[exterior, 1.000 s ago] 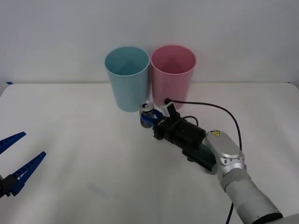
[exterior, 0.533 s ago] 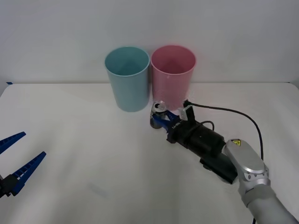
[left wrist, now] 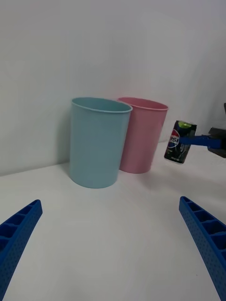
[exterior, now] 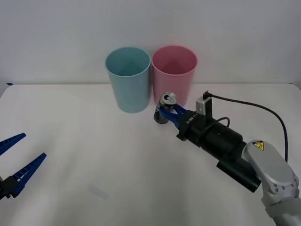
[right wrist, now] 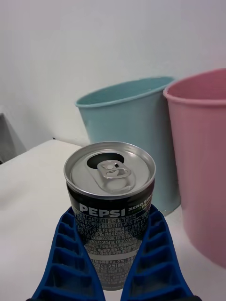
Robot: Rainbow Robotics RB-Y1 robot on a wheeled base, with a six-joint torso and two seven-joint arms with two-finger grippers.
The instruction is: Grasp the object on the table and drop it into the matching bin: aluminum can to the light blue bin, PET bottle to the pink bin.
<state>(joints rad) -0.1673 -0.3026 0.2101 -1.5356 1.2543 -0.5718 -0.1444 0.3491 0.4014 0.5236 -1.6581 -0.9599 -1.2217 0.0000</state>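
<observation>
Gripping the can (exterior: pixel 165 109) between closed fingers, the right pincer (exterior: pixel 170 112) is holding it just in front of the pink bin (exterior: pixel 174 75) in the front view, with the blue bin (exterior: pixel 128 77) close beside to the robot's left. The can's long axis is tilting a little, top leaning toward the right arm. The left pincer (exterior: pixel 16 165) is sitting wide open and empty at the near left of the desk (exterior: pixel 84 155), well apart from everything, so the right arm is plainly the one placed for the drop.

In the right wrist view, blue ribbed fingers (right wrist: pixel 70 254) are clamping the can (right wrist: pixel 110 207) on both sides, pull-tab top showing, both bins rising beyond it.

In the left wrist view, the can (left wrist: pixel 179 141) is hanging clear of the desk, below the pink bin's (left wrist: pixel 141 134) rim. By my judgement, it needs to rise and shift left over the blue bin (left wrist: pixel 98 141).
</observation>
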